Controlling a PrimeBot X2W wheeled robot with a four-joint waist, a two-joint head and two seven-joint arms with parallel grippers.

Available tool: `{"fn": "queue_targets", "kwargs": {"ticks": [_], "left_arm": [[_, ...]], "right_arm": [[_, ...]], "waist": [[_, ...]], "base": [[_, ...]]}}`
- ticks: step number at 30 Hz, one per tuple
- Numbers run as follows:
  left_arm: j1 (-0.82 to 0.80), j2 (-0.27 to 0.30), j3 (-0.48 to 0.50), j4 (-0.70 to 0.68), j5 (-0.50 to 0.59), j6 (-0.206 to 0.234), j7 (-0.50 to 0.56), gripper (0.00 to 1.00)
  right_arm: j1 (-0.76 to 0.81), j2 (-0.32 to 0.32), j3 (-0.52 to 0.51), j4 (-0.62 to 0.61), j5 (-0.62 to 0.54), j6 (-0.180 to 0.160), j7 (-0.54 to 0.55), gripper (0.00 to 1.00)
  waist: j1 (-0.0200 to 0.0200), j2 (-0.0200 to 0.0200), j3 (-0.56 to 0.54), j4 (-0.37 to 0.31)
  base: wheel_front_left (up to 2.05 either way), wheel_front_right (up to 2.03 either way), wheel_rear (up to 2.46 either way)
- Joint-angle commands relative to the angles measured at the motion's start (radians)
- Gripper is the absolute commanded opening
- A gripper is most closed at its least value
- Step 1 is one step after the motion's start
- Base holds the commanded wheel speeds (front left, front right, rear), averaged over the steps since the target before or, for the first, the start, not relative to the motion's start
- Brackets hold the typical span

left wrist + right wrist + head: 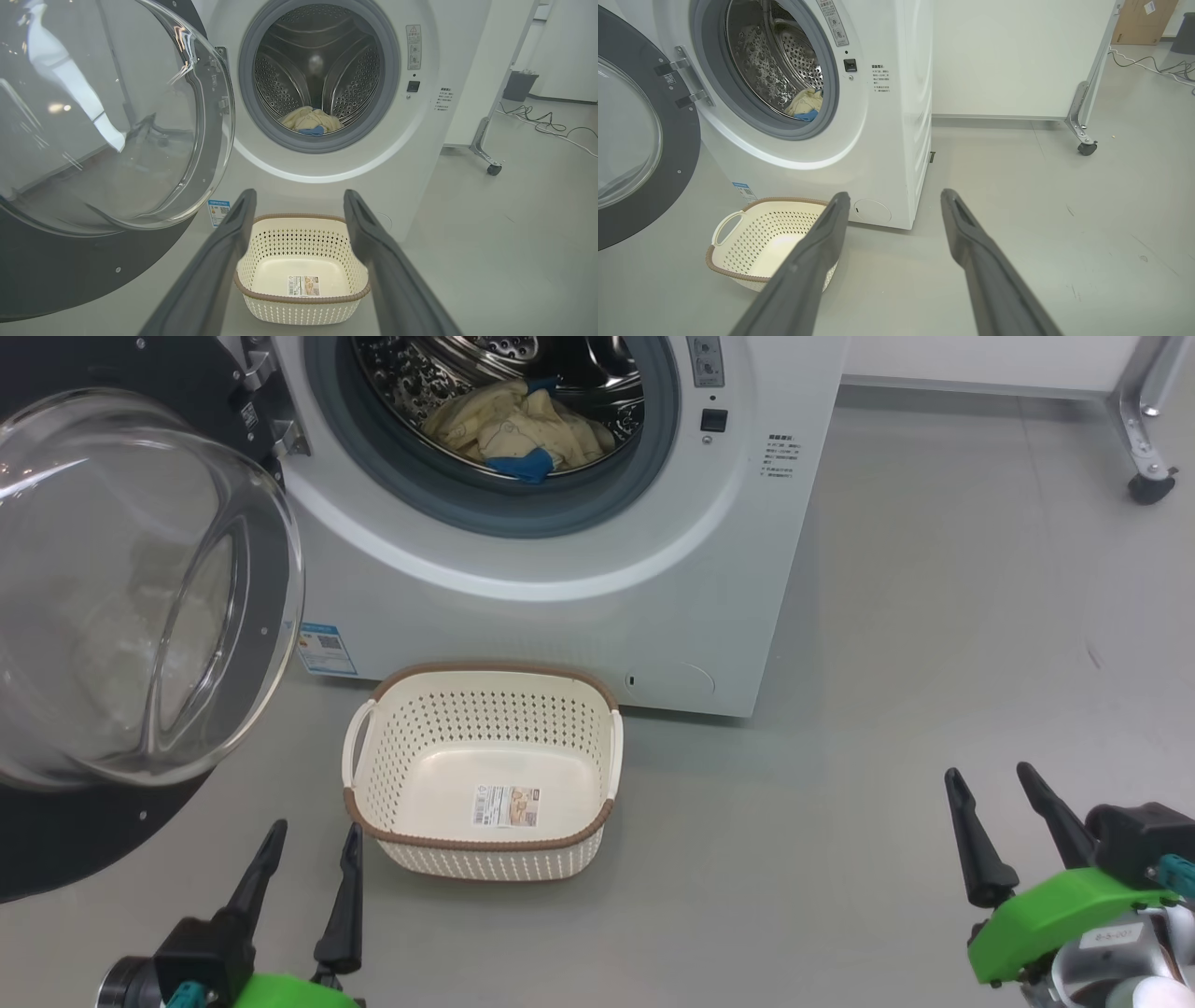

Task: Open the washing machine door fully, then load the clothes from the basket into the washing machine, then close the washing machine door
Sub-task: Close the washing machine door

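Left gripper [316,828] and right gripper [990,773], both released with fingers spread and nothing between them, hanging low over the grey floor [840,821] in the head view. Just ahead of the left gripper stands the basket [485,866], emptied to its label and set close against the front of the washing machine [579,616]. The clothes [523,429] lie inside the steel drum, a blue cuff resting near the grey gasket [560,513]. The washing machine door [140,597] is swung wide on its hinge [280,434] at the robot's left, glass bowl facing the robot. Loading therefore appears complete, and the step in hand is judged to be closing the door. The left gripper, nearer the door, looks best placed: it should pass round the free edge of the black rim, farthest from the hinge, and press on the flat outer face rather than the glass bowl, following the door's arc rather than pushing straight. Whether the door's lower edge clears the basket cannot be told, so the swing should be slow. The cuff should sit clear of the gasket, and pressure should continue until the latch [713,420] catches.
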Motion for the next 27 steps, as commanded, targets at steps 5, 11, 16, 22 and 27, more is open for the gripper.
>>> {"fn": "queue_targets", "kwargs": {"ticks": [5,11,16,22,27], "left_arm": [[-0.045,0.024,0.027,-0.028,0.003,0.001,-0.009,1.00],[-0.044,0.027,0.018,-0.026,0.002,0.001,-0.008,1.00],[-0.049,0.033,0.012,-0.025,0.005,0.001,-0.001,1.00],[-0.062,0.035,0.007,-0.025,0.006,0.007,0.007,1.00],[-0.064,0.039,0.010,-0.023,0.002,0.012,0.008,1.00]], "right_arm": [[-0.033,-0.016,0.016,-0.028,0.005,0.000,-0.009,1.00],[-0.026,-0.016,0.012,-0.028,0.006,0.000,-0.009,1.00],[-0.018,-0.016,0.003,-0.022,0.012,0.000,-0.014,1.00],[-0.010,-0.016,-0.003,-0.017,0.016,0.000,-0.019,1.00],[-0.027,-0.016,0.006,-0.017,0.013,0.000,-0.019,1.00]], "waist": [[0.0000,0.0000,-0.011,0.011],[0.0000,0.0000,-0.019,0.027],[0.0000,0.0000,-0.022,0.056],[0.0000,0.0000,-0.021,0.153],[0.0000,0.0000,-0.018,0.260]], "base": [[-0.02,0.02,0.00],[0.00,0.00,0.00],[0.00,0.00,0.00],[0.00,0.00,0.00],[0.00,0.00,0.00]]}}
